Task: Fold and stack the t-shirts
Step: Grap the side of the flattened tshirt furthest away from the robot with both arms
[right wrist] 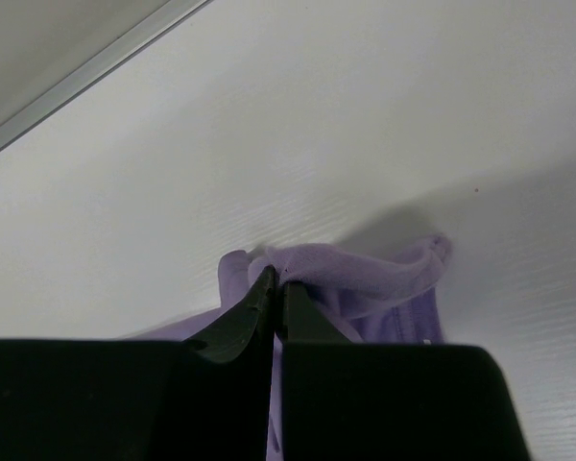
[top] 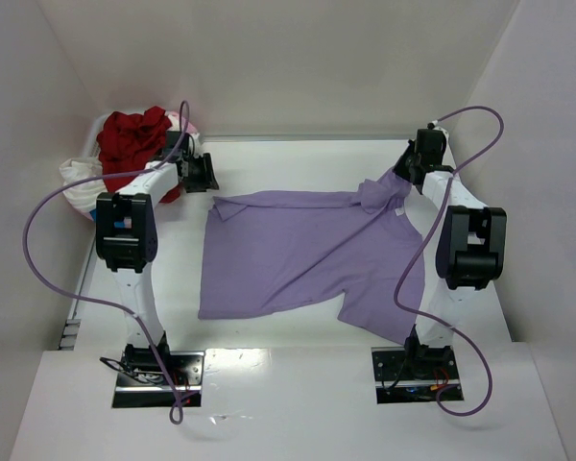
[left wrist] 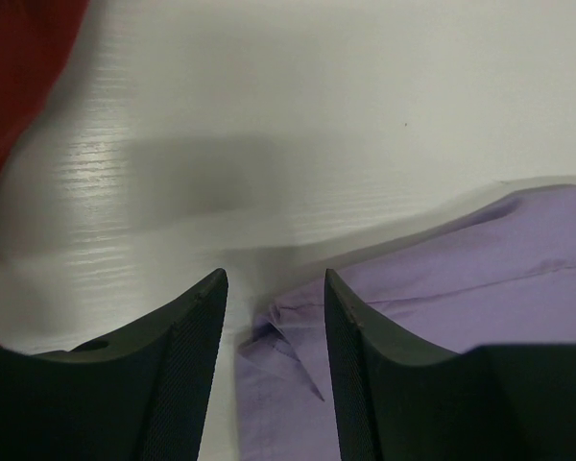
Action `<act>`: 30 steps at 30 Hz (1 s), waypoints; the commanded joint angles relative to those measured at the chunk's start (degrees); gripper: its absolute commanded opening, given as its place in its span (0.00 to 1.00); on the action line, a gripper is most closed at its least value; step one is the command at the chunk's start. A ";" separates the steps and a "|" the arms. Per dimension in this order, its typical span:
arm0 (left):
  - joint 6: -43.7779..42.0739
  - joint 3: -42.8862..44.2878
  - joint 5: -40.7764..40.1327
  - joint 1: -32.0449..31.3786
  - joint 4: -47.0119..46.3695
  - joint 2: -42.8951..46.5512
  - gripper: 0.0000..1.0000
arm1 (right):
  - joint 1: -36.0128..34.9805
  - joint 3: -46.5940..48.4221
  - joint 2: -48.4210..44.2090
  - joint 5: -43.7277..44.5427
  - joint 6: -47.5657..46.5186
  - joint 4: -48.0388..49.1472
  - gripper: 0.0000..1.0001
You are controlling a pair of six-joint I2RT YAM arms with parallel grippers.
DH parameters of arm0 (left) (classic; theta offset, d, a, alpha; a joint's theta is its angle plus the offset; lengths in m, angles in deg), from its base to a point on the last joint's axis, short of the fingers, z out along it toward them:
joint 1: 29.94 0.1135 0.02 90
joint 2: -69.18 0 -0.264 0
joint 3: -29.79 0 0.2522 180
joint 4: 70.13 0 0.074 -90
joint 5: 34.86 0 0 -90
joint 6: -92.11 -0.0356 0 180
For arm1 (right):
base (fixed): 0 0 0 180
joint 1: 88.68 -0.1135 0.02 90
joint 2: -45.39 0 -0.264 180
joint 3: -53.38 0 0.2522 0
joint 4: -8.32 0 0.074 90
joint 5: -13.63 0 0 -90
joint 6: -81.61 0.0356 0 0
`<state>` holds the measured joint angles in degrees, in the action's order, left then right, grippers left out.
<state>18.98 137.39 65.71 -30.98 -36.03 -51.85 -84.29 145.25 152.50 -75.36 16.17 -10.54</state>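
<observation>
**Top view.** The lavender t-shirt (top: 307, 254) lies spread and wrinkled on the table (top: 298, 158) between my two arms, with a diagonal crease across it. My left gripper (top: 204, 174) sits at its far-left corner. My right gripper (top: 400, 179) sits at its far-right corner, where the cloth is bunched and drawn upward. This view does not resolve how either pair of jaws stands. Only this view shows the whole pile in the far-left corner: the red t-shirt (top: 134, 134) heaped over the white t-shirt (top: 77, 181), with a sliver of the pale pink t-shirt (top: 180, 122) behind the red.

**Left wrist view.** My left gripper (left wrist: 275, 277) is released, its jaws standing apart. A small pointed corner of the lavender t-shirt (left wrist: 461, 279) lies flat on the table (left wrist: 365, 96) in the gap between the fingers, and nothing is clamped. The red t-shirt (left wrist: 19, 77) fills the upper left edge, blurred.

**Right wrist view.** My right gripper (right wrist: 274, 279) is clenched, its jaws pressed together on a fold of the lavender t-shirt (right wrist: 365, 274). The cloth rises off the table to my fingertips and throws a shadow behind it. No other garment appears in this view.
</observation>
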 commanded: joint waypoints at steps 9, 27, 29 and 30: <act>-7.19 -2.79 11.22 1.57 -1.18 -1.22 0.53 | 0.36 3.28 0.82 1.53 -0.65 2.47 0.02; -10.89 -5.07 12.46 1.04 -1.71 -2.89 0.36 | 0.36 3.28 1.35 1.53 -0.65 2.47 0.02; -10.89 -3.85 12.46 1.04 -1.71 -2.89 0.27 | 0.36 3.28 1.35 1.53 -0.65 2.47 0.02; -10.89 -3.84 12.46 1.04 -1.71 -3.50 0.25 | 0.36 3.28 1.35 1.53 -0.65 2.47 0.02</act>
<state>9.60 132.63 77.34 -29.76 -36.64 -53.97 -84.29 145.60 153.29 -75.05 16.17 -10.59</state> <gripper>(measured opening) 0.271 0.019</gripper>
